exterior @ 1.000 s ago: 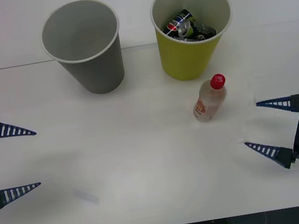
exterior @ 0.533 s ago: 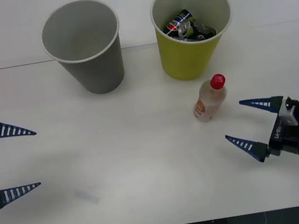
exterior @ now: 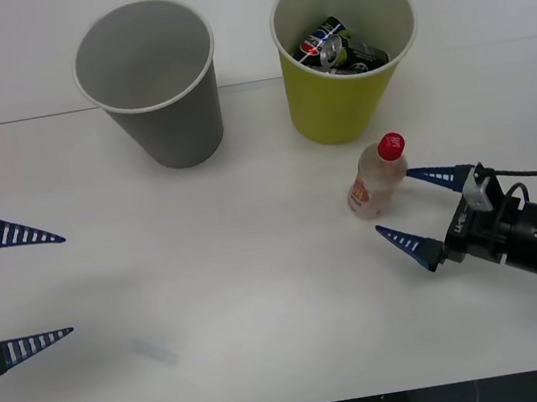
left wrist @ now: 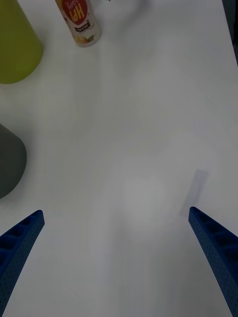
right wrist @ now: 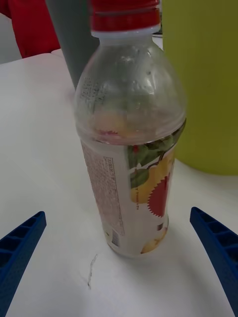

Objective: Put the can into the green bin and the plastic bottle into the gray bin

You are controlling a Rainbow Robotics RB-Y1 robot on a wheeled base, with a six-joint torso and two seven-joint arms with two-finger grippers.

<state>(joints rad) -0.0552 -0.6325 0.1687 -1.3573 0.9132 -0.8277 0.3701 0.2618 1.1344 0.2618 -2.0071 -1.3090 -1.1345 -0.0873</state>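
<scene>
**Clerk:** While the count is open, list the stock. Item one: small clear plastic bottle (exterior: 377, 180) with red cap and orange-yellow label, upright on the white table (exterior: 261, 283), just beside the tapered yellow-green bin (exterior: 343, 58), which already holds crushed cans (exterior: 338, 46). Item two: tapered gray bin (exterior: 152, 82), white rim, well apart from the bottle.

**Checker:** Tools?

**Clerk:** Right gripper (exterior: 417, 207), blue ribbed fingers spread wide, tips just short of the bottle's sides; in the right wrist view the bottle (right wrist: 130, 143) stands between them, untouched. Left gripper (exterior: 29, 289), fingers likewise spread, parked at the table's near left.

**Checker:** Risks?

**Clerk:** My judgement: the bottle looks light and tall, so one finger arriving first could tip it. A high or loose pinch could let it slip on the long carry past the green bin.
</scene>
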